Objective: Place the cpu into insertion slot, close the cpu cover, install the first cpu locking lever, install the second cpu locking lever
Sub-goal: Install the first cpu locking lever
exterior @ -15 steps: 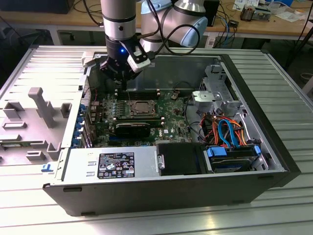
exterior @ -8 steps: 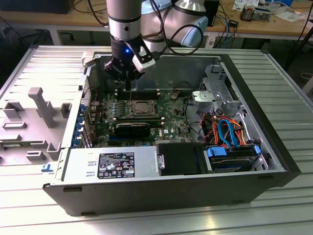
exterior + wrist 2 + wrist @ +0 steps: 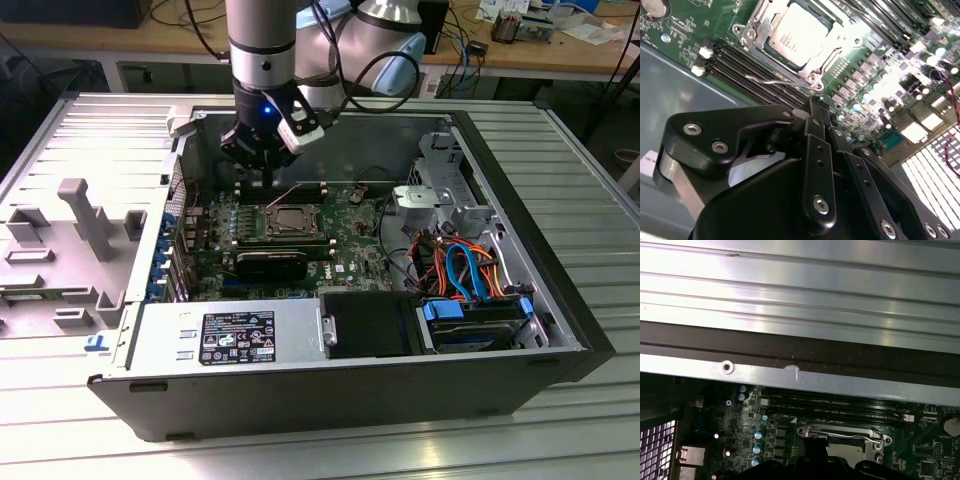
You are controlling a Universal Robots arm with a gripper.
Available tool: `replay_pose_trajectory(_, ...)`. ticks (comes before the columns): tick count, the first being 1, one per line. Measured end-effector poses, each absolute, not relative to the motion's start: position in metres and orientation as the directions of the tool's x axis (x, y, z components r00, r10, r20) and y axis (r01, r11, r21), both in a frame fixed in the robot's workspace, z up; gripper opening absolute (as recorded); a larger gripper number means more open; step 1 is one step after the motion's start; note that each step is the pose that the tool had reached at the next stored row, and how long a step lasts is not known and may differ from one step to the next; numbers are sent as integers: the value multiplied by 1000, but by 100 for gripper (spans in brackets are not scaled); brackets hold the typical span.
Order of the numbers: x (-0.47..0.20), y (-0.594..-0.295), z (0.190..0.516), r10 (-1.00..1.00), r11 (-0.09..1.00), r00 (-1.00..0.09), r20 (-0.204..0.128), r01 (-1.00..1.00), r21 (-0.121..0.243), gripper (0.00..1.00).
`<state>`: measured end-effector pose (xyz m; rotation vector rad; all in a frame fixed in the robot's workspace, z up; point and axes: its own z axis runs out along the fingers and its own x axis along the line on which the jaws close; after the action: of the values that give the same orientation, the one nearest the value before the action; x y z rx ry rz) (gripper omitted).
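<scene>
The cpu (image 3: pixel 797 32) lies flat in the insertion slot (image 3: pixel 751 36) on the green motherboard, its silver-grey top facing up. The cpu cover (image 3: pixel 812 75) is folded down around it, and its silvery frame (image 3: pixel 840 431) is also in the first wrist view. A thin wire locking lever (image 3: pixel 765 80) sticks out over the memory slots, and in the exterior view a lever (image 3: pixel 288 192) stands raised beside the socket (image 3: pixel 290 220). My gripper (image 3: pixel 816 102) hangs just above the socket's far edge (image 3: pixel 258 180). Its black fingers are pressed together with nothing between them.
Long black memory slots (image 3: pixel 747 62) run beside the socket. In the open case are a labelled power supply (image 3: pixel 235 338), a drive cage with blue and orange cables (image 3: pixel 470 270) and the case wall (image 3: pixel 800 377). A grey plastic shroud (image 3: pixel 80 230) lies on the slatted table.
</scene>
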<state>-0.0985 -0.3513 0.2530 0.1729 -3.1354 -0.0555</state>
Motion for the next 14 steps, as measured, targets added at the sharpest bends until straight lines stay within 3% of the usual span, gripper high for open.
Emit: replay_pose_trajectory(14, -88, -349, 233, -116, 993, -993, -1, -116, 35, 11)
